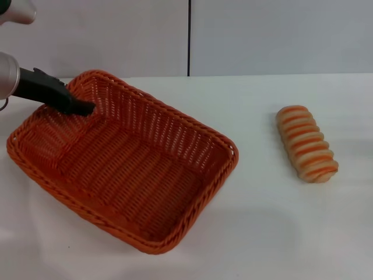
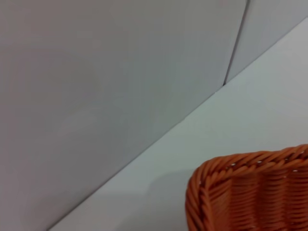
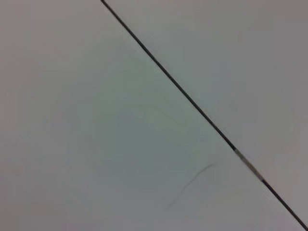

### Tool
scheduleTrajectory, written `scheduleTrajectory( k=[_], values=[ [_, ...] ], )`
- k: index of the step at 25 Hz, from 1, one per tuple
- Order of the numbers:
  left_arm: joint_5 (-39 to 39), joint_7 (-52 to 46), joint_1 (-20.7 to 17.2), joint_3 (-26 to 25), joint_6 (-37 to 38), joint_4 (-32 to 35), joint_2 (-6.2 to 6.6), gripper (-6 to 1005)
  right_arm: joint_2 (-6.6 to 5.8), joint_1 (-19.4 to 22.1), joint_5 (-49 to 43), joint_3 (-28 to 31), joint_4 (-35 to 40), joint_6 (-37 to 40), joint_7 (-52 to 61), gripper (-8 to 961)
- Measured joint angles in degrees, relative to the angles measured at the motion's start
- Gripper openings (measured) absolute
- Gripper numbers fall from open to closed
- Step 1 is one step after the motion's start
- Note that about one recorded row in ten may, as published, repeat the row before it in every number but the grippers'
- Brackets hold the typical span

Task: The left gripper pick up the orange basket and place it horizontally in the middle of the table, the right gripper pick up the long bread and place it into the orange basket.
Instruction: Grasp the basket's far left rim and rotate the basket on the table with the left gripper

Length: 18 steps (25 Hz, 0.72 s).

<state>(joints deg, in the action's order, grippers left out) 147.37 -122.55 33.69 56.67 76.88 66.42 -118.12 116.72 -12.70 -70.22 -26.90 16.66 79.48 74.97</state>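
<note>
From the head view I noted the left gripper (image 1: pixel 87 108) reaching in from the upper left, its black fingers still open at the far rim of the orange basket (image 1: pixel 125 160), which sat skewed on the table (image 1: pixel 262 233) at centre-left. The long bread (image 1: pixel 306 143) lay at right, well apart. I saw no right gripper.

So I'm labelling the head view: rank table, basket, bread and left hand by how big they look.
1. Table
2. Basket
3. Bread
4. Left hand, only slightly smaller than the bread in its visible black part; it sits at the basket's far rim.
</note>
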Motion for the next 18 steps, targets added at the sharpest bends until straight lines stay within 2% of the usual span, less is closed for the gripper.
scheduleTrajectory(
  k=[6, 11, 16, 18],
  values=[
    [-1.1, -0.1, -0.4, 0.1, 0.0, 1.3, -0.04, 542, 0.31, 0.2, -0.3, 0.0, -0.2, 0.0, 0.0, 531],
    [-1.2, -0.1, -0.5, 0.1, 0.0, 1.4, -0.03, 312, 0.51, 0.5, -0.3, 0.0, -0.3, 0.1, 0.0, 530],
    [-1.2, -0.1, -0.5, 0.2, 0.0, 1.4, -0.01, 191, 0.52, 0.7, -0.1, 0.0, -0.3, 0.1, 0.0, 530],
    [-1.2, -0.1, -0.5, 0.2, 0.0, 1.4, -0.01, 191, 0.49, 0.6, 0.0, 0.0, -0.3, 0.1, 0.0, 530]
  ],
)
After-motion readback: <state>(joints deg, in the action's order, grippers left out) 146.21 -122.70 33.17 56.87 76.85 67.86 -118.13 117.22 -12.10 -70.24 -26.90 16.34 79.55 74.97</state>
